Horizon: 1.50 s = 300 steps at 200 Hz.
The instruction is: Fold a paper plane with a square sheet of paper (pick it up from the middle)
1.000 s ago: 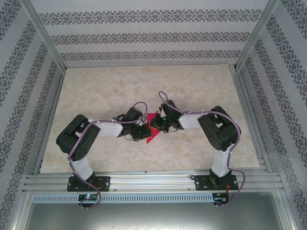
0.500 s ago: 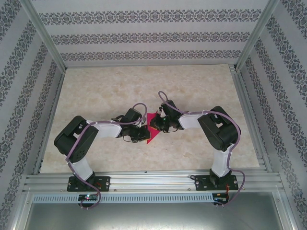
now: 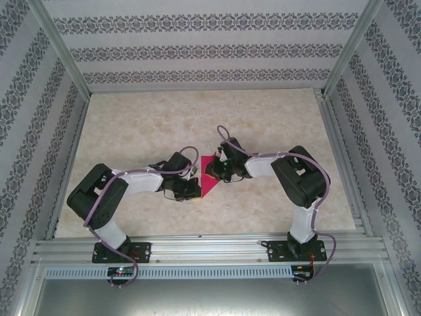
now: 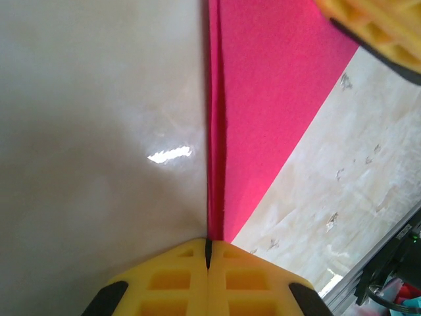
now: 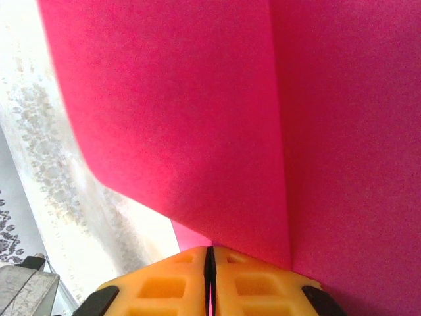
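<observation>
Near the middle of the table (image 3: 131,125), the left gripper (image 4: 207,255), fingers pressed together, pinches an edge of the folded magenta square sheet of paper (image 4: 263,99). Just beyond, the right gripper (image 5: 210,259) clamps the same sheet between its 2 closed fingers.

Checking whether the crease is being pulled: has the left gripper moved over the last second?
Yes. The left gripper, shut on the pink paper, has drawn back toward the near rail and slightly left.
</observation>
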{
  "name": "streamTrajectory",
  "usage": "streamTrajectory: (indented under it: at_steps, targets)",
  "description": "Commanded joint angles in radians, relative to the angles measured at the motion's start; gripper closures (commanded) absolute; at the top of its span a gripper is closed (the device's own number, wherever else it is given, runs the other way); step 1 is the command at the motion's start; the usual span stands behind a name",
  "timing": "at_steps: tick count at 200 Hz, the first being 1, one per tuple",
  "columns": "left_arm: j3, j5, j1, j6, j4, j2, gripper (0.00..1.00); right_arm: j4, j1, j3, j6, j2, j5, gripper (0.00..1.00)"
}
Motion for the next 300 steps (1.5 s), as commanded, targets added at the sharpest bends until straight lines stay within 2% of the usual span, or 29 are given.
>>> streamTrajectory:
  at_steps: [1, 72, 125, 150, 187, 238, 274, 300]
  targets:
    - [-0.033, 0.016, -0.013, 0.046, -0.19, -0.013, 0.96, -0.178, 0.003, -0.051, -0.024, 0.064, 0.106, 0.87]
    - [0.023, -0.044, -0.013, 0.014, -0.14, -0.164, 0.94, -0.178, 0.008, -0.042, -0.019, 0.067, 0.104, 0.87]
    - [0.095, 0.081, -0.014, -0.036, 0.034, -0.022, 0.88, -0.192, 0.011, -0.031, -0.02, 0.072, 0.101, 0.87]
    - [0.098, 0.124, -0.014, -0.031, 0.037, 0.042, 0.87, -0.2, 0.013, -0.026, -0.022, 0.076, 0.101, 0.87]
    - [0.039, 0.016, -0.014, -0.026, -0.072, 0.063, 0.91, -0.203, 0.013, -0.024, -0.025, 0.079, 0.1, 0.87]
    - [-0.077, 0.025, -0.014, -0.041, -0.084, 0.043, 0.95, -0.209, 0.014, -0.018, -0.024, 0.085, 0.099, 0.87]
    - [-0.1, -0.018, -0.014, -0.039, -0.129, -0.045, 0.96, -0.208, 0.019, -0.021, -0.009, 0.084, 0.105, 0.87]
    - [-0.088, -0.095, -0.014, -0.041, -0.16, -0.16, 0.96, -0.159, 0.045, -0.059, 0.065, 0.062, 0.14, 0.86]
